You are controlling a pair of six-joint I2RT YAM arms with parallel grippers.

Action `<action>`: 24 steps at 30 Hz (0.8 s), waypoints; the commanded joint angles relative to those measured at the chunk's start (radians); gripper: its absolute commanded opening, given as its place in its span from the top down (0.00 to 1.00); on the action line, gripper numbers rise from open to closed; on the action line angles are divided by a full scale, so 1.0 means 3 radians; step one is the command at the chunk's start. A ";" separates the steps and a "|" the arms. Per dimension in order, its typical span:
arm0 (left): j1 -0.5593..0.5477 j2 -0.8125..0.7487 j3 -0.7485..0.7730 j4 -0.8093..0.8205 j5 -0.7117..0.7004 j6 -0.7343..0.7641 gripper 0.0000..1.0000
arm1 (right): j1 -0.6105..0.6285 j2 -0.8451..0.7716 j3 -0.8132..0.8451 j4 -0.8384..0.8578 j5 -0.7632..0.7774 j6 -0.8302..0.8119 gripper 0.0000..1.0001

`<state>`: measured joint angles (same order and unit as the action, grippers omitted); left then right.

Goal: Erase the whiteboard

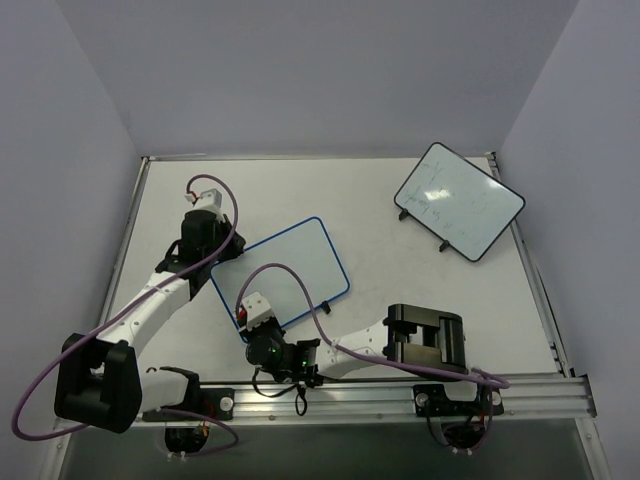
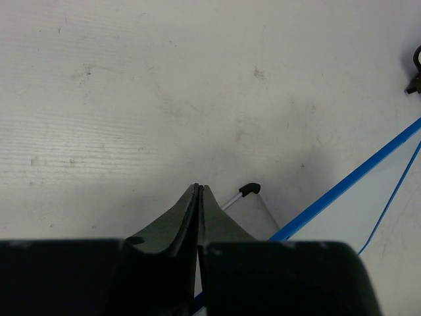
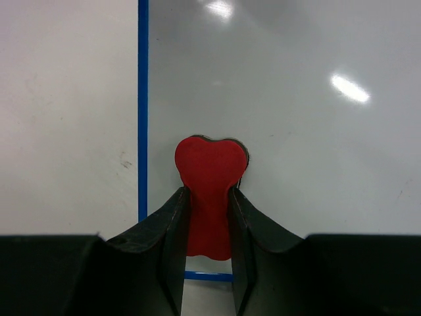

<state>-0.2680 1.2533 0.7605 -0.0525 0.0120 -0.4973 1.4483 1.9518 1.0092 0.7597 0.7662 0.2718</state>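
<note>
Gripping, right hand (image 3: 209,192): clamped on a red eraser (image 3: 209,161) with a heart-shaped top, one dark finger on each side.
Place of red eraser: over the white face of the whiteboard (image 3: 296,131), just inside its blue rim, near a corner.
Place of whiteboard: lying on the desk (image 1: 400,270), left of centre, turned at an angle, between the two arms.
State of left hand (image 2: 198,189): closed, fingers pressed almost together at the whiteboard's left edge; cannot tell whether pinching the blue rim.
Beside left hand: thin metal leg with a black foot (image 2: 248,189), just right of the fingertips.
Far right of desk: black-rimmed board (image 1: 458,200) with faint marks, well apart from the blue-rimmed one.
</note>
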 commanded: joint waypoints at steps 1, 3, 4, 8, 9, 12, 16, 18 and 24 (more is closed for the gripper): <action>-0.0073 0.0030 0.0073 -0.0147 0.0083 0.0006 0.90 | -0.0036 0.0167 0.0159 -0.0027 -0.0115 -0.0021 1.00; -0.0083 0.0036 0.0073 -0.0142 0.0083 0.0006 0.90 | -0.0036 0.0187 0.0185 -0.0037 -0.0120 -0.0021 1.00; -0.0083 0.0041 0.0073 -0.0142 0.0078 0.0006 0.90 | -0.0036 0.0187 0.0185 -0.0032 -0.0130 -0.0016 1.00; -0.0094 0.0046 0.0073 -0.0137 0.0078 0.0016 0.91 | -0.0036 0.0182 0.0190 -0.0098 -0.0059 0.0004 1.00; -0.0094 0.0036 0.0073 -0.0142 0.0072 0.0016 0.91 | -0.0057 0.0172 0.0180 -0.0109 -0.0038 0.0009 1.00; -0.0104 0.0036 0.0078 -0.0142 0.0062 0.0026 0.91 | -0.0133 0.0080 0.0072 -0.0129 0.0003 0.0070 1.00; -0.0114 0.0036 0.0073 -0.0147 0.0062 0.0026 0.91 | -0.0231 -0.0099 -0.0081 -0.0165 0.0079 0.0132 1.00; -0.0119 0.0030 0.0083 -0.0152 0.0062 0.0031 0.92 | -0.0266 -0.0160 -0.0163 -0.0195 0.0120 0.0173 1.00; -0.0140 0.0015 0.0088 -0.0168 0.0047 0.0037 0.92 | -0.0404 -0.0329 -0.0311 -0.0298 0.0161 0.0275 1.00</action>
<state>-0.2893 1.2549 0.7658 -0.0483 0.0074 -0.4889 1.3785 1.8801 0.9463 0.7475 0.7441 0.3305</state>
